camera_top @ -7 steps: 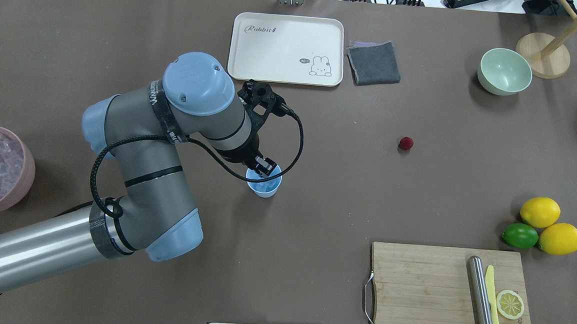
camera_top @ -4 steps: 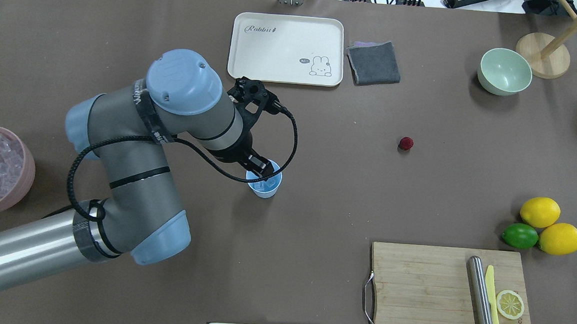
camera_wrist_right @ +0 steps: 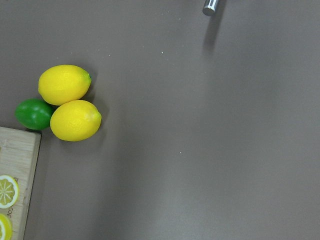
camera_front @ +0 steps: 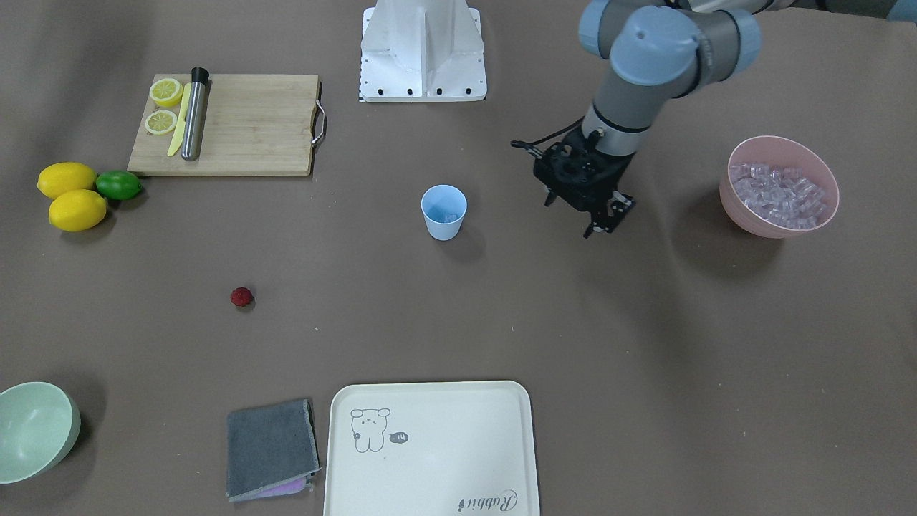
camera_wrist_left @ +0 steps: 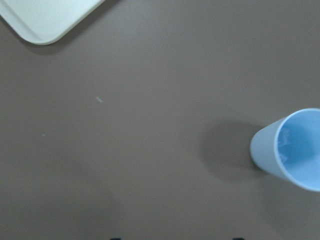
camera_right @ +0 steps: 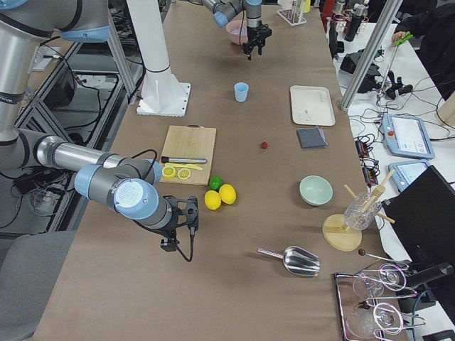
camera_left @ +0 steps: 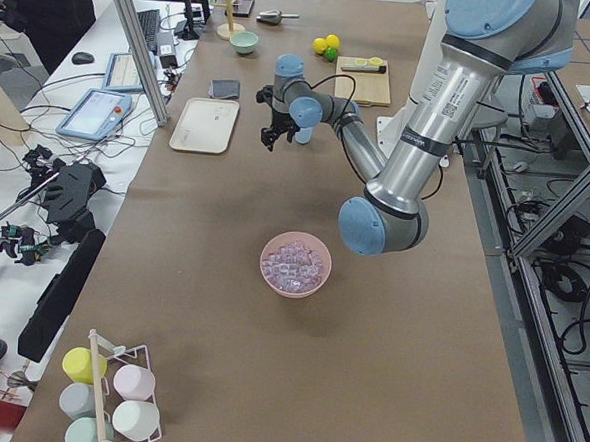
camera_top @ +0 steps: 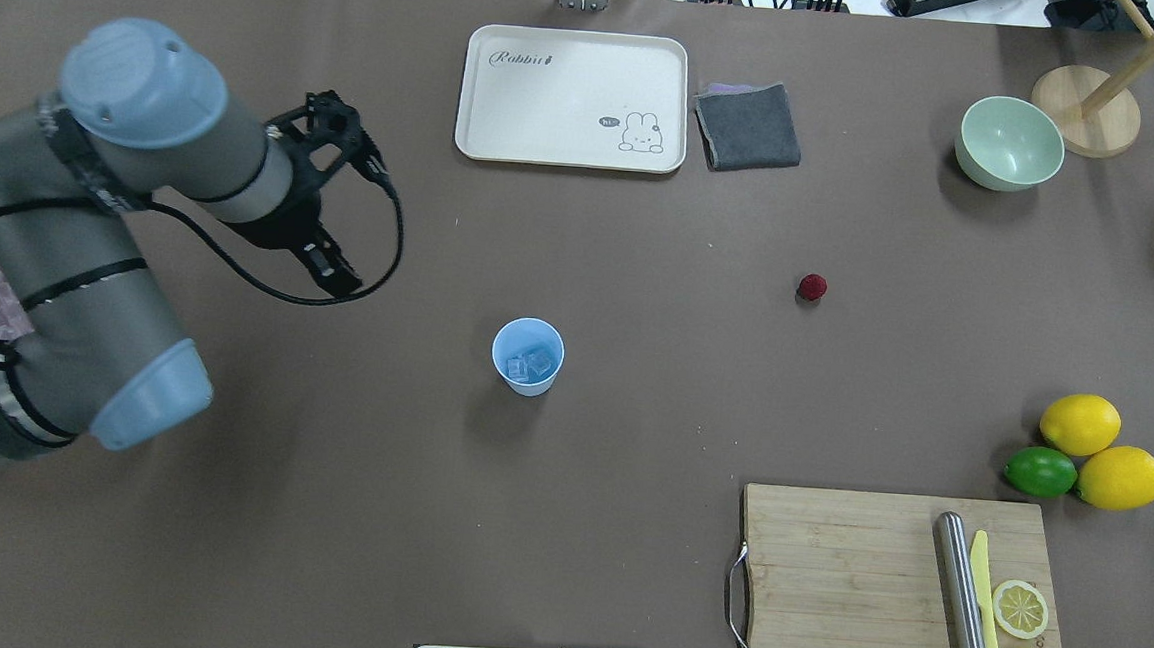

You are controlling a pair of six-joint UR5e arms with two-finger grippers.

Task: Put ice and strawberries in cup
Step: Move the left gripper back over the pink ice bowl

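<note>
The light-blue cup stands upright mid-table, with two clear ice cubes lying in its bottom. My left gripper hangs open and empty above bare table, well to the cup's left, between it and the pink bowl heaped with ice. The left wrist view shows the cup at its right edge. A small dark-red strawberry lies alone on the table right of the cup. My right gripper shows only in the exterior right view, near the lemons; it is open and empty.
A cream tray and a grey cloth lie at the far edge, and a pale-green bowl sits at the far right. Two lemons and a lime sit above the cutting board, which carries a steel rod, a knife and lemon slices.
My left gripper has pulled away from over the cup, moving left and toward the far side. The cup now stands uncovered with ice in it.
</note>
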